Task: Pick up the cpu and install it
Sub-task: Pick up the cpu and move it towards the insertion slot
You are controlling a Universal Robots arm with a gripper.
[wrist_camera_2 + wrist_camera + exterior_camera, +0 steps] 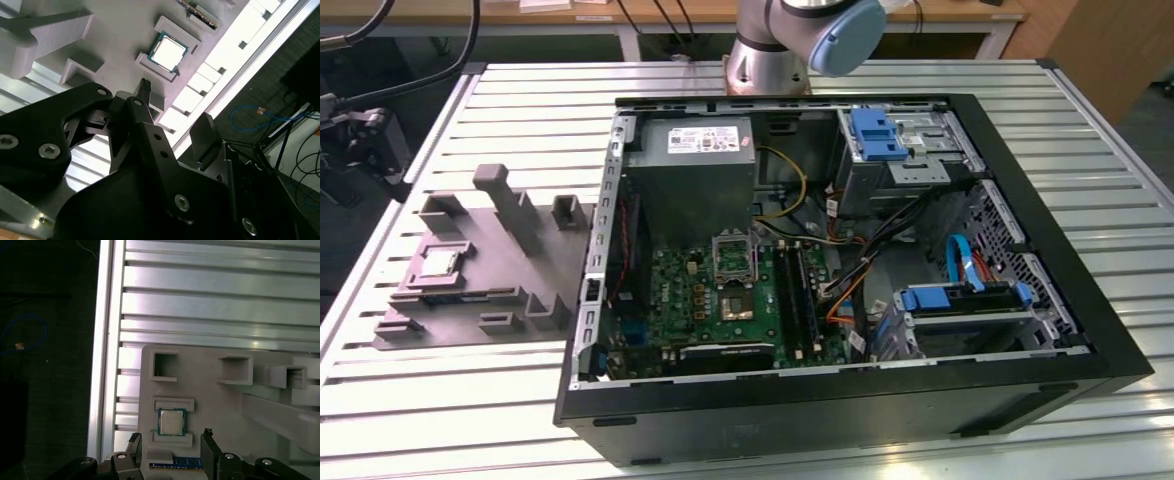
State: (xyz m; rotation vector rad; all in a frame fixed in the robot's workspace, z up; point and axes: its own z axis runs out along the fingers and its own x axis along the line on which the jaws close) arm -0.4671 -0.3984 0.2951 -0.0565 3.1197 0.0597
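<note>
The cpu (172,421) is a small square chip with a silvery top, lying flat in a shallow pocket of the grey plastic tray (210,405). In the exterior view the cpu (438,263) sits on the tray (467,290) at that view's left, beside the computer case. My gripper (171,440) hovers above the chip, open, with its two black fingertips (207,436) apart and nothing between them. In the second wrist view the gripper (175,110) is also clear of the cpu (169,51). The motherboard socket (734,258) lies inside the case.
The open black computer case (1067,300) holds a green motherboard (707,300), a grey power supply box (700,175), cables and blue drive brackets. Raised blocks (500,195) stand on the tray. The slatted metal table's edge (105,365) runs close to the tray, with dark floor beyond.
</note>
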